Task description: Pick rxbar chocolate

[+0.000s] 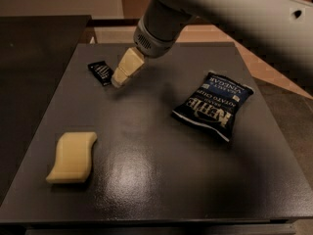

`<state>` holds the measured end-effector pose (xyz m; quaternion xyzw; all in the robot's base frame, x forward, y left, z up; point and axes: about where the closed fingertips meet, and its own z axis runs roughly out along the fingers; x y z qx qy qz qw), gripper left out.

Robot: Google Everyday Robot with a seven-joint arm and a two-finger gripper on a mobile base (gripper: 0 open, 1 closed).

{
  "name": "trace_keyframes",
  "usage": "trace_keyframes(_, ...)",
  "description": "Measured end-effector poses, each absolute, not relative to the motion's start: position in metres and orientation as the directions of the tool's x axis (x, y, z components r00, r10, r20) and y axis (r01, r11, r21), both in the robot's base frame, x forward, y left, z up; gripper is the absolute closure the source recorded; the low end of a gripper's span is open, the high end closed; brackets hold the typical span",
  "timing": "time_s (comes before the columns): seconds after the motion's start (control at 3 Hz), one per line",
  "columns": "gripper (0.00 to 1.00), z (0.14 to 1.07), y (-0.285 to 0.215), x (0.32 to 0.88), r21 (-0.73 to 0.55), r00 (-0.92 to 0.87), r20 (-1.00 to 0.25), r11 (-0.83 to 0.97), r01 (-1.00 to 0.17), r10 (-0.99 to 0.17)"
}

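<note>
Over the tabletop's far-left part: my gripper (118, 80), its pale tip slanting down and to the left, low above the dark surface.
Jaws: I cannot tell whether they stand wide or narrow.
Task thing: the rxbar chocolate (100, 73), a small black bar lying flat just left of my tip; touching or apart, I cannot tell.
Behind me: my grey arm (234, 13), reaching in from the upper right.
Right of centre: a dark-blue Kettle chip bag (213, 105), lying flat, well apart from me.
Near left: a pale yellow block (73, 156), lying flat.
Underneath: the tabletop (156, 190), dark and glossy, carrying all three.
</note>
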<state>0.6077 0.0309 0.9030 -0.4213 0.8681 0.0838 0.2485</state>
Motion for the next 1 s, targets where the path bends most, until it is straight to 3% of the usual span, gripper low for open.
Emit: trace_keyframes(1.0,0.0,0.849,0.095,0.645,-0.075,-0.685,-0.416,0.774,-0.629,-0.597)
